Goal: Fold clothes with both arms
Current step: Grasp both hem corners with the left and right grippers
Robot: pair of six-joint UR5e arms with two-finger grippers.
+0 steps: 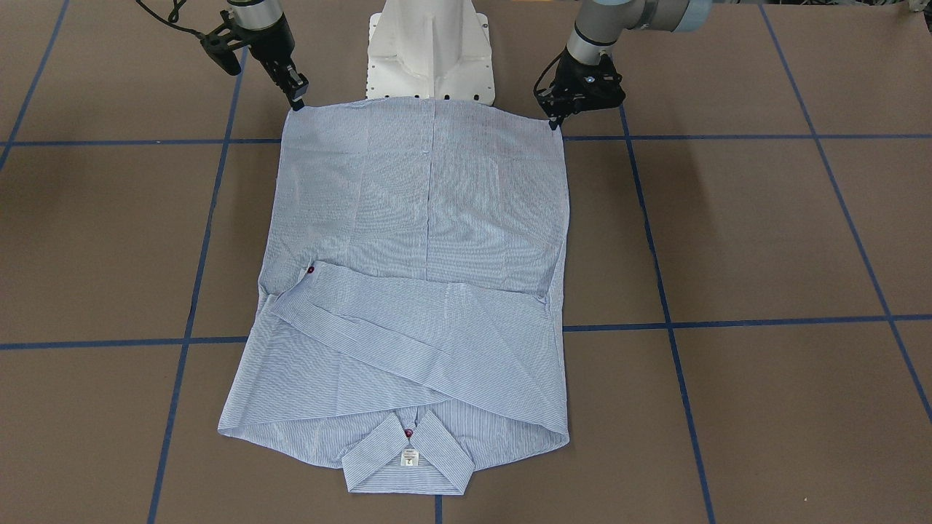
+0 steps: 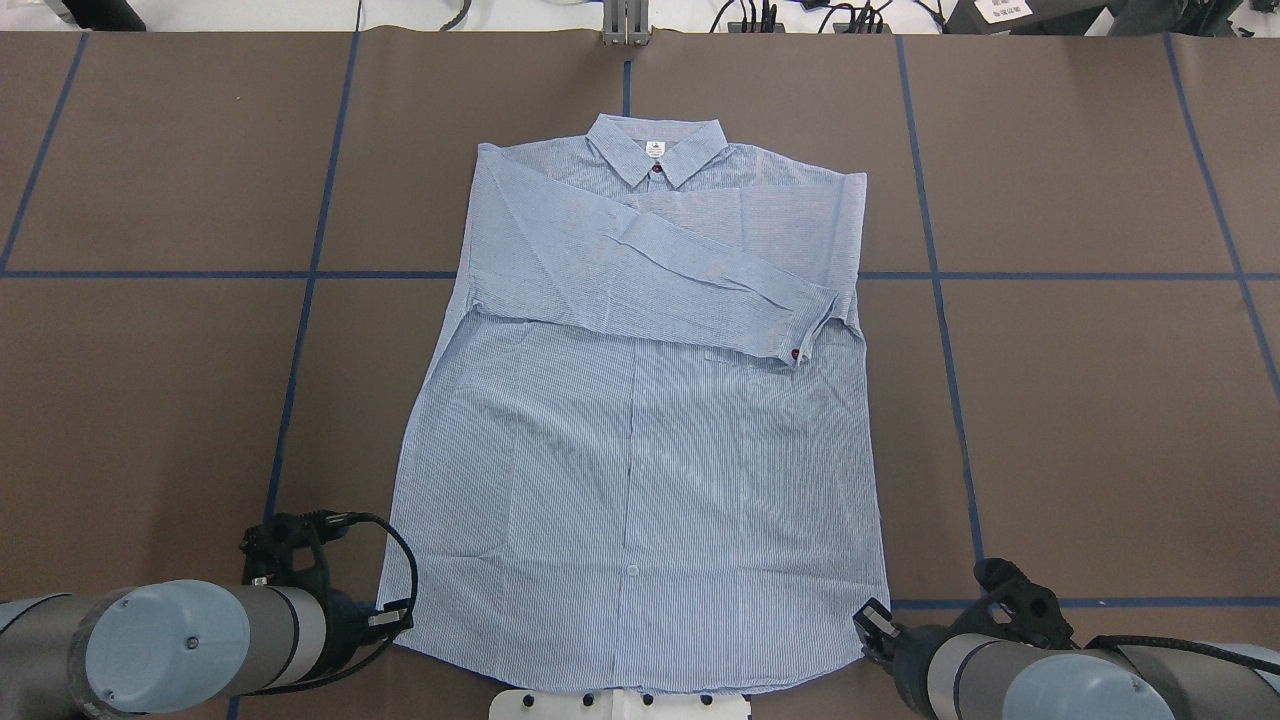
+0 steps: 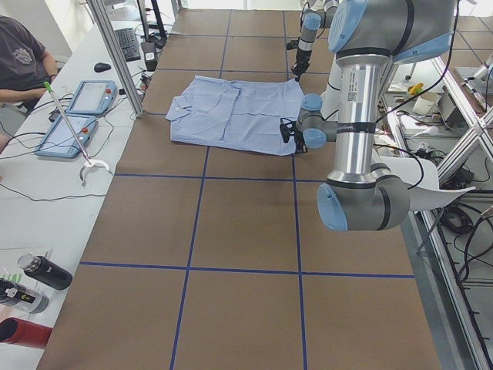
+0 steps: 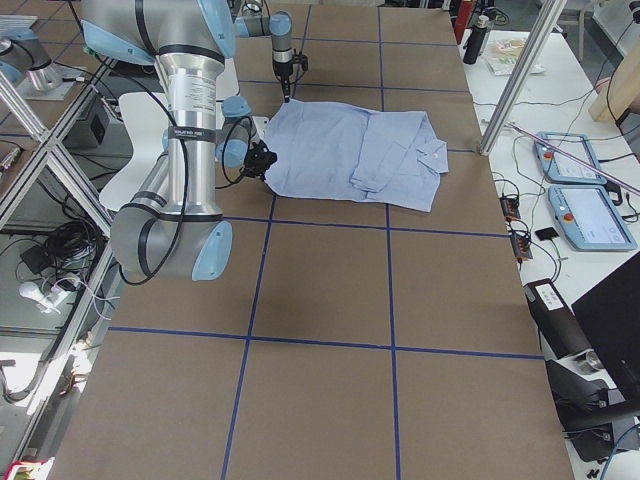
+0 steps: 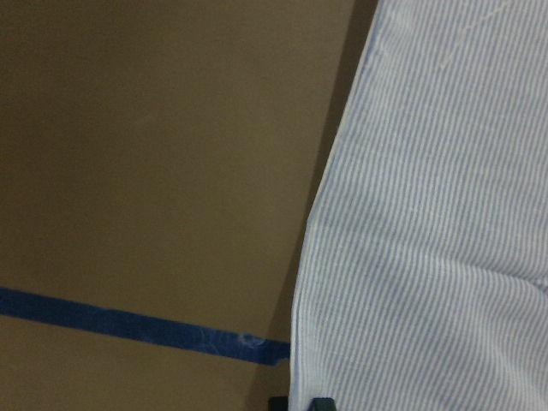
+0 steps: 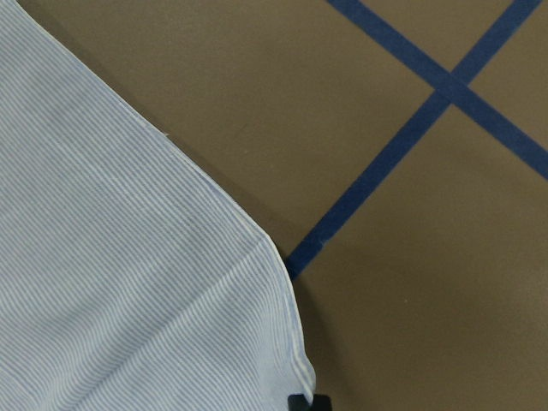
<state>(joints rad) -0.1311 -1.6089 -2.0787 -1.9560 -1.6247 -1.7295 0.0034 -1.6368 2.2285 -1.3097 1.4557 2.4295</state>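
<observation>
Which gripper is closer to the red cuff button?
Right. The right gripper is at the hem corner on the same side as the cuff button; the left gripper is at the opposite hem corner.

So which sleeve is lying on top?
The sleeve running from the robot's left across the chest: its whole length and red-buttoned cuff show, covering the other one.
</observation>
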